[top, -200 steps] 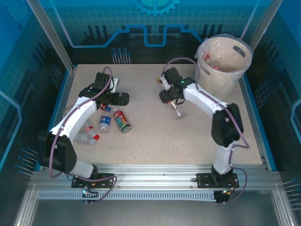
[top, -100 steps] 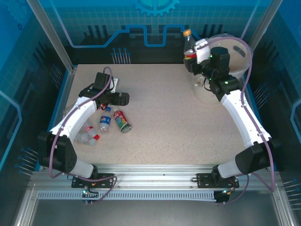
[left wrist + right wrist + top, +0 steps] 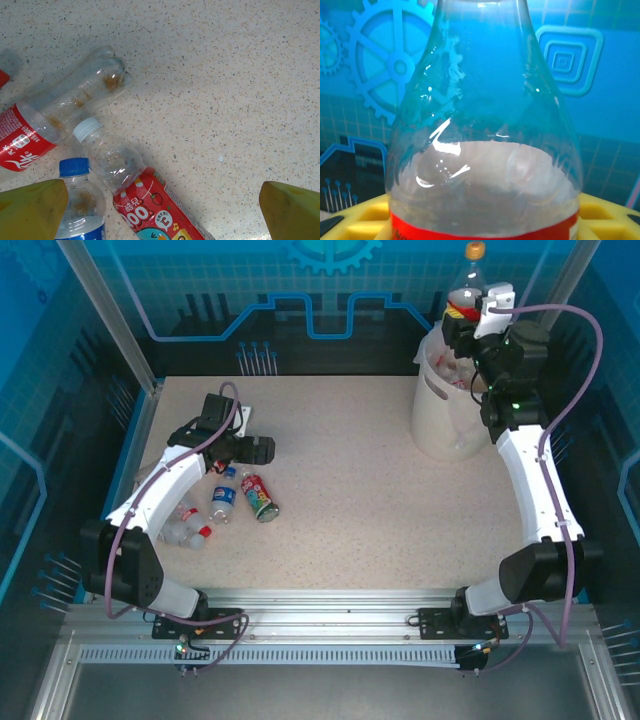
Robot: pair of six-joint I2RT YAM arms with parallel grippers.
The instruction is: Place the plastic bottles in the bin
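Right arm has swung up and back since a second ago, when it was low over the middle of the desk (image 3: pixel 360 520). Now the right tool (image 3: pixel 476 320) is raised at the far right, and in the top view it lines up with the far part of the bin's opening. It's clenched around the lower body of an orange-capped bottle (image 3: pixel 464 288), which stands upright with the cap above the tool. From the right wrist you get the clear shoulder of that bottle and a red label band sitting between the yellow fingers (image 3: pixel 357 217). Below the tool, the bin (image 3: pixel 436 430) has a clear bag liner (image 3: pixel 432 345) and at least a couple of bottles with red on them (image 3: pixel 460 381) inside, can't count them properly. Left arm hasn't budged. The left tool (image 3: pixel 263 450) hangs with its jaws spread wide and nothing in them. Right under it lie a red-labelled bottle (image 3: pixel 60 117) on its side, a white-capped bottle (image 3: pixel 132 182) with a colourful label just beside it, and a blue-capped bottle (image 3: pixel 80 200) next to one fingertip. All three are on the desk, well apart from the bin.
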